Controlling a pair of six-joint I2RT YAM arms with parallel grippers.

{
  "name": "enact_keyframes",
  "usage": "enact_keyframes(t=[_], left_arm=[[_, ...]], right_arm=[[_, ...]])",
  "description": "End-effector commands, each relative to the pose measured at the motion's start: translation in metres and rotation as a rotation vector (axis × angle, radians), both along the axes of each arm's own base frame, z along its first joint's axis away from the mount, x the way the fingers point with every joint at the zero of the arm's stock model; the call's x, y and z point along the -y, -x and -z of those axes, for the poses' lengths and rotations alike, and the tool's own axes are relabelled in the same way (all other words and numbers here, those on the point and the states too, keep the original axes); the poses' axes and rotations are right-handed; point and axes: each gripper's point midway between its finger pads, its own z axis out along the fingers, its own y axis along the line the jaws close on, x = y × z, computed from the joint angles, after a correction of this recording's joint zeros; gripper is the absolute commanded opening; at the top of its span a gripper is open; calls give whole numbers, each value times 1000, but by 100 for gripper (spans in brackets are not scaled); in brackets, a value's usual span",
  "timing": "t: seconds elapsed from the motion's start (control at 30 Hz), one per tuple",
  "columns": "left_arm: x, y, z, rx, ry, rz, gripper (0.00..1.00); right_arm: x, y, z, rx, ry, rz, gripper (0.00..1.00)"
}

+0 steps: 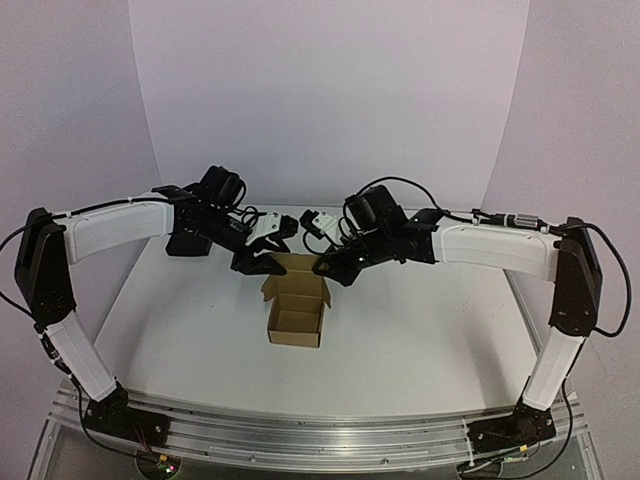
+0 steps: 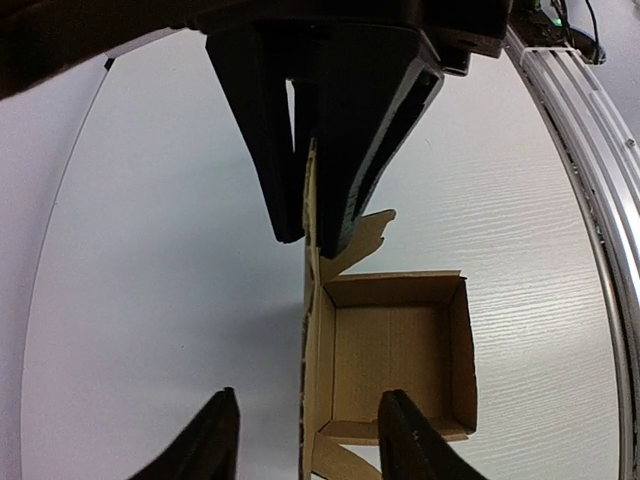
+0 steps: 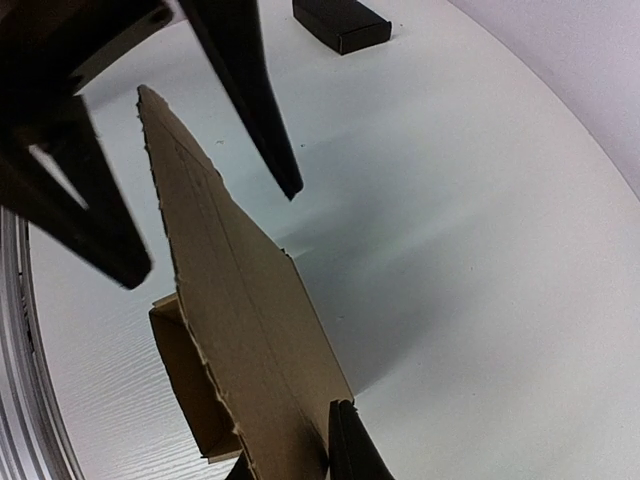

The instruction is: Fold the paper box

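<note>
The paper box (image 1: 296, 322) is a small brown cardboard cuboid, open on top, standing mid-table. Its lid flap (image 3: 240, 310) rises upright from the far wall. My right gripper (image 1: 330, 268) is shut on that flap; in the right wrist view the gripper (image 3: 290, 465) pinches the flap's lower corner. My left gripper (image 1: 262, 262) is open at the flap's other end. In the left wrist view the gripper (image 2: 310, 440) straddles the flap's thin edge without touching it. The box's empty inside (image 2: 400, 350) shows there, with the right gripper's fingers (image 2: 350, 150) clamping the flap beyond.
A small black rectangular block (image 3: 340, 22) lies on the white table behind the box, to the left. The metal rail (image 1: 320, 440) carrying both arm bases runs along the near edge. White backdrop walls close off the far side.
</note>
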Motion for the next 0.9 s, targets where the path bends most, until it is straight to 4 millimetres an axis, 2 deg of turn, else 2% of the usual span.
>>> enact_keyframes(t=[0.0,0.07,0.17,0.23,0.27,0.37,0.47,0.63,0.87], left_arm=[[-16,4,-48,-95,84,5,72],[-30,3,-65,-157,134,8,81],[-51,-11,-83,-218,209,-27,82],[-59,-23,-86,-218,242,-63,77],[-60,-29,-84,-225,248,-95,71],[-65,-58,-52,-183,200,-221,44],[-68,-74,-15,-181,117,-280,36],[-53,-53,6,-210,55,-225,32],[-45,-17,12,-277,40,-128,23]], right_arm=[[0,0,-26,40,-60,8,14],[1,0,-25,44,-58,8,13],[-1,1,-27,46,-63,-5,13],[-2,1,-26,48,-63,-15,13],[-3,2,-26,48,-63,-18,13],[-3,2,-27,49,-66,-24,13],[-4,2,-29,52,-72,-21,13],[-4,0,-28,39,-85,0,13],[-5,-12,-30,4,-115,102,12]])
